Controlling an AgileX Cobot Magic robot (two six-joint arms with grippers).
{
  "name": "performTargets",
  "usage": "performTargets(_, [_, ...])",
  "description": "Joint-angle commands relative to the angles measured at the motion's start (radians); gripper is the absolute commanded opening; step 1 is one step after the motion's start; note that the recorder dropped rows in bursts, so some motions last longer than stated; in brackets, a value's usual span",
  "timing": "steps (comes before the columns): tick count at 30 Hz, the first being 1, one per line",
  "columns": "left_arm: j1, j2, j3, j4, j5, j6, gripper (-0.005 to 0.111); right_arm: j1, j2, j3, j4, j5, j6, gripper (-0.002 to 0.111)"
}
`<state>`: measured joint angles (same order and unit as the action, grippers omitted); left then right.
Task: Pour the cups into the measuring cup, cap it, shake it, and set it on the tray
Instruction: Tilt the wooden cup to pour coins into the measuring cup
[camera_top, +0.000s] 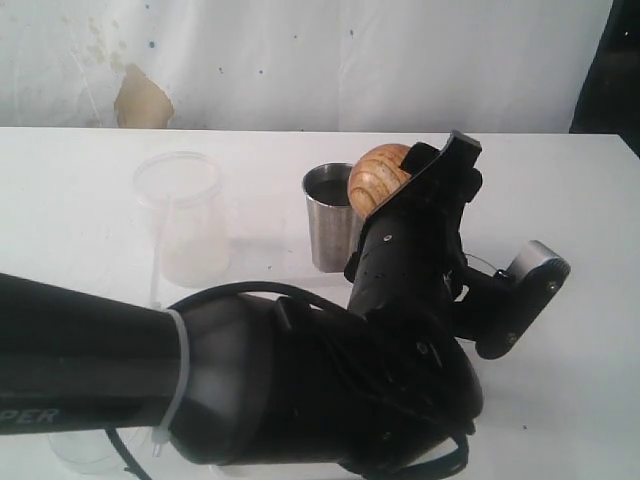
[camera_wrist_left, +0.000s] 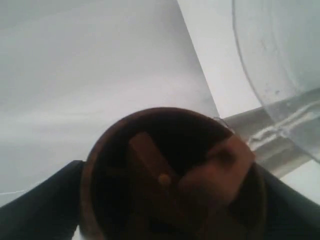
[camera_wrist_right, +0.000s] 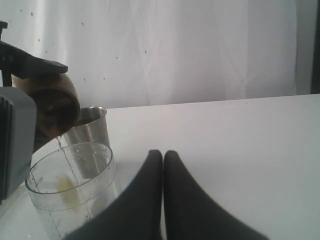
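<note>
Brown wooden cup (camera_top: 375, 175) I judged light and rigid; left gripper (camera_top: 415, 170) clasped its belly, tipped over the measuring cup (camera_wrist_right: 70, 200); right gripper (camera_wrist_right: 163, 156) sat closed, empty.

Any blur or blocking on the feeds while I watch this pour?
Right wrist view: sharp, and the thin stream into the measuring cup shows. Left wrist view: the wooden cup is close, dark and blurred. Exterior view: the left arm fills the foreground and hides the stream.

Picture edges crop the measuring cup (camera_wrist_right: 70, 197) and the blurred wooden cup (camera_wrist_left: 107, 150) in the wrist views
</note>
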<state>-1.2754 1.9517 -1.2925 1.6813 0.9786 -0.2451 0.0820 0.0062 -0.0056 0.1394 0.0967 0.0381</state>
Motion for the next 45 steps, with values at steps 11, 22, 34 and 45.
performTargets(11, [-0.058, -0.007, -0.009, 0.063, 0.069, 0.025, 0.0, 0.007, -0.006, 0.006, -0.001, -0.008, 0.001, 0.0])
performTargets(22, [-0.064, -0.007, -0.009, 0.063, 0.064, 0.114, 0.0, 0.007, -0.006, 0.006, -0.001, -0.008, 0.001, 0.0])
performTargets(34, [-0.064, 0.051, -0.009, 0.063, 0.167, 0.182, 0.0, 0.007, -0.006, 0.006, -0.001, -0.008, 0.001, 0.0])
performTargets(45, [-0.09, 0.051, -0.012, 0.063, 0.193, 0.224, 0.0, 0.007, -0.006, 0.006, -0.001, -0.008, 0.001, 0.0])
